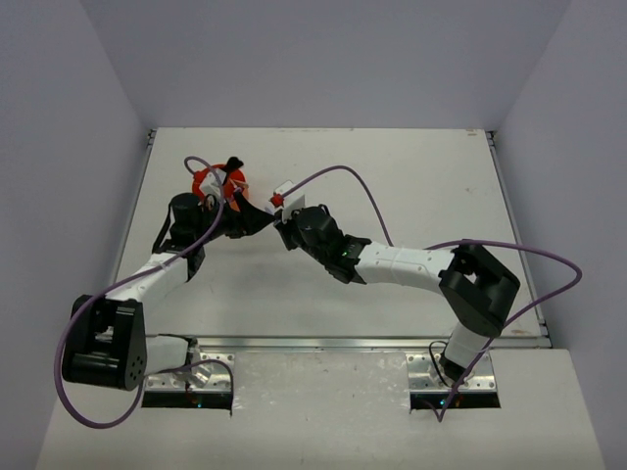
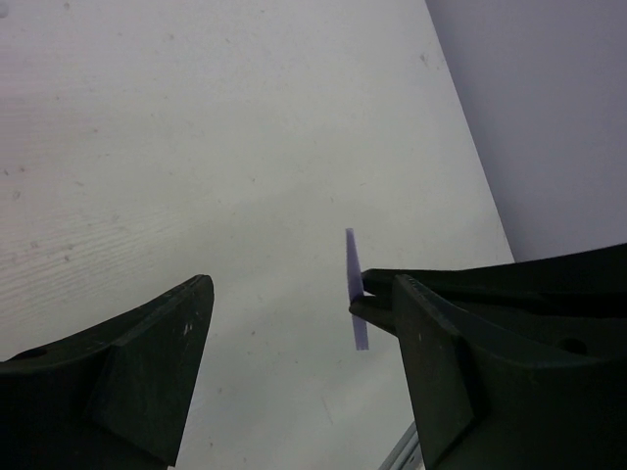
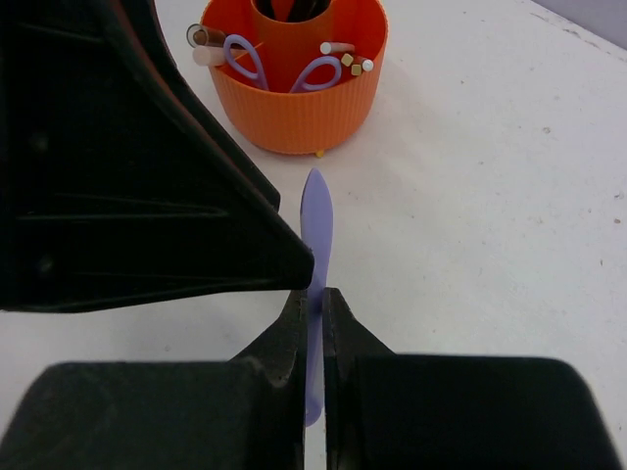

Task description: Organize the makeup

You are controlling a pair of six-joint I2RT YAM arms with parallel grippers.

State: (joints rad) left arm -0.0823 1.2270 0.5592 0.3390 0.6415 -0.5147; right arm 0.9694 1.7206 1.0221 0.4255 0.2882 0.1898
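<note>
My right gripper [image 3: 313,299] is shut on a flat lilac stick [image 3: 315,220], which points toward the round orange tub [image 3: 294,108]. The tub holds lilac looped tools [image 3: 245,61], pale sticks [image 3: 338,47] and dark items in its centre cup. My left gripper [image 2: 304,328] is open. The lilac stick [image 2: 355,289] stands between its fingers, close to the right finger [image 2: 441,362] and untouched. One left finger [image 3: 147,186] fills the upper left of the right wrist view. In the top view both grippers [image 1: 257,220] [image 1: 286,227] meet tip to tip just right of the tub [image 1: 217,183].
A black brush head [image 1: 233,163] sticks up out of the tub. Purple cables loop over both arms. The white table [image 1: 411,176] has metal rails at the front and sides, with grey walls round it.
</note>
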